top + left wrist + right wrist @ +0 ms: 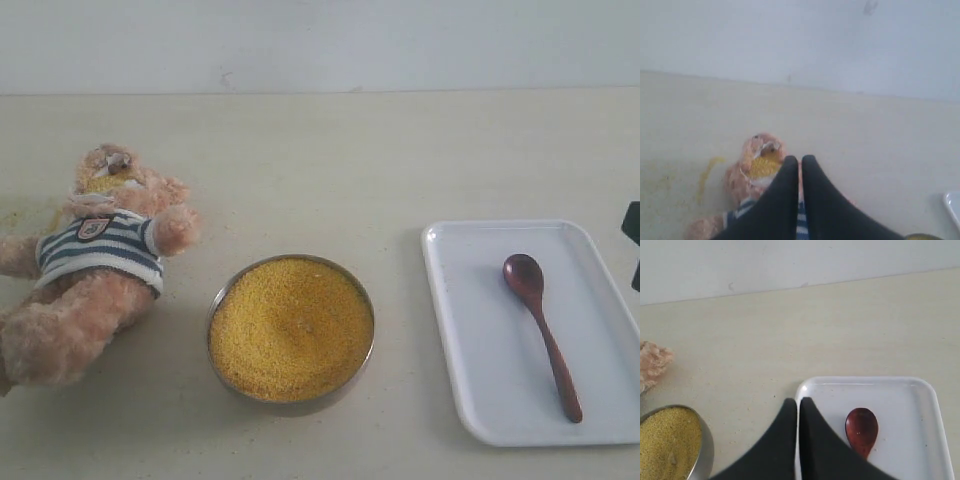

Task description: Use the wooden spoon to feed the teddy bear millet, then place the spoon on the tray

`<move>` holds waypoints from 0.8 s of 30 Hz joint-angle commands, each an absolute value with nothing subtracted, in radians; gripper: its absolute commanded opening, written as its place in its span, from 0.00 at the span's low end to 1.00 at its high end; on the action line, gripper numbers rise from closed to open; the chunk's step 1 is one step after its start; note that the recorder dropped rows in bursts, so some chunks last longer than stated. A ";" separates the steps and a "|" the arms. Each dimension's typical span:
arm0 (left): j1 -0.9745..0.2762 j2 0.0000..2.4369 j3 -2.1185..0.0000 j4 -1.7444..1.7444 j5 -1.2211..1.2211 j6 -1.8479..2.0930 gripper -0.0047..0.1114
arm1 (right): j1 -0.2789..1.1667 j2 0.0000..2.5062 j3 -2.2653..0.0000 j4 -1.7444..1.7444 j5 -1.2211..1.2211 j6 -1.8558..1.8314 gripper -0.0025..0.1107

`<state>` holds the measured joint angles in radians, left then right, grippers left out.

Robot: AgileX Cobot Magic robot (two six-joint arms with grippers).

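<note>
The teddy bear (pixel 95 265) lies on its back at the left of the table, yellow millet grains heaped on its muzzle (pixel 763 165). A round metal bowl of millet (pixel 291 327) stands in the middle. The wooden spoon (pixel 541 331) lies loose on the white tray (pixel 480 390) at the right, its oval bowl (pixel 861 429) pointing away. My left gripper (pixel 800 161) is shut and empty, hovering above the bear's striped shirt. My right gripper (pixel 798 402) is shut and empty near the tray, apart from the spoon. Only a dark sliver of the right arm (pixel 631 240) shows in the exterior view.
A streak of spilled millet (pixel 705 177) lies on the table beside the bear's head. A pale wall (pixel 320 45) rises along the table's far edge. The bowl's rim (pixel 705 445) shows beside my right gripper.
</note>
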<state>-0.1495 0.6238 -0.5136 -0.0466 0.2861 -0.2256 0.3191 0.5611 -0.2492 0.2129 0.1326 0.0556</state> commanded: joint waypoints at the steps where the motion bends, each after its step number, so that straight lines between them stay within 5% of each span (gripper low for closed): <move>1: -0.147 0.467 -0.471 -0.060 0.308 -0.233 0.07 | 0.322 0.520 -0.241 0.211 0.142 0.054 0.02; 6: -0.147 0.347 -0.471 -0.060 0.328 -0.233 0.07 | 0.322 0.522 -0.241 0.461 0.142 0.218 0.02; 24: -0.147 0.247 -0.471 -0.060 0.328 -0.233 0.07 | 0.322 0.522 -0.241 0.462 0.083 0.225 0.02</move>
<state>-0.1495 0.2484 -0.4760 -0.0488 0.3295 -0.2256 0.3191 0.5247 -0.2437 0.4633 0.0947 0.2209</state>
